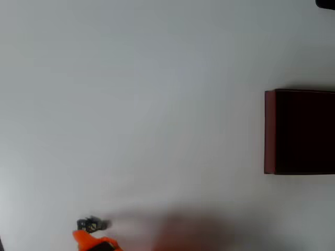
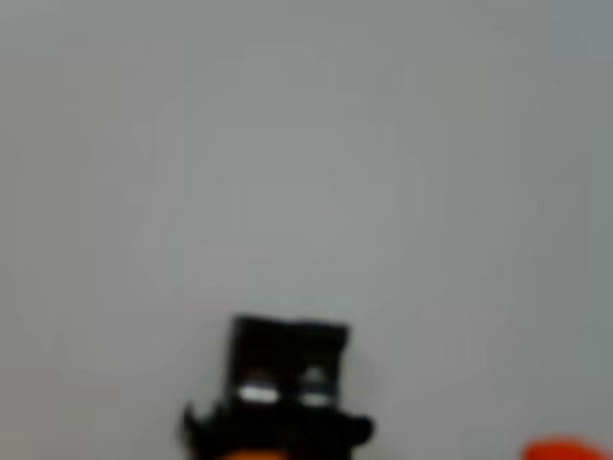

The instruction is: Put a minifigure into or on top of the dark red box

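minifigure (image 1: pixel 92 225) perhaps touching orange fingers (image 1: pixel 84 236), box (image 1: pixel 269 130) far

Tiny dark grey-and-black toy minifigure (image 1: pixel 92 225) – pale marks on its black block head. Orange plastic gripper (image 1: pixel 94 240). Large rectangular dark red box (image 1: pixel 270 130) – near-black inside. Plain off-white table (image 1: pixel 136 104).
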Motion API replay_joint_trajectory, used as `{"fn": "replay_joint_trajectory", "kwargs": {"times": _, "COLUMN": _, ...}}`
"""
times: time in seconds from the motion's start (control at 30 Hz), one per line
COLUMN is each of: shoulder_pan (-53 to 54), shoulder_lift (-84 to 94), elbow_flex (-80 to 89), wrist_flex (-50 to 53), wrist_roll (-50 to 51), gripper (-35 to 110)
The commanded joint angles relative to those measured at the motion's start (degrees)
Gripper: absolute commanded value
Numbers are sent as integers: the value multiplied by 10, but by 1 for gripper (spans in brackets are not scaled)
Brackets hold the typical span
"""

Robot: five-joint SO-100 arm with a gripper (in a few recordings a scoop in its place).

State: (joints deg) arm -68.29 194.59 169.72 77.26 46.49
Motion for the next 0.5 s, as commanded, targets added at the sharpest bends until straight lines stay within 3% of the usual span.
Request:
{"fn": "replay_joint_trajectory", "kwargs": {"times": 0.0, "shoulder_pan": -14, "shoulder_lift": 8, "elbow_flex": -33, "wrist_flex": 26, "wrist_roll": 46, "gripper": 17}}
{"fn": "replay_joint_trajectory", "kwargs": {"times": 0.47, "shoulder_pan": 25, "shoulder_lift": -13, "elbow_flex": -14, "wrist_flex": 61, "wrist_roll": 191, "gripper": 24}}
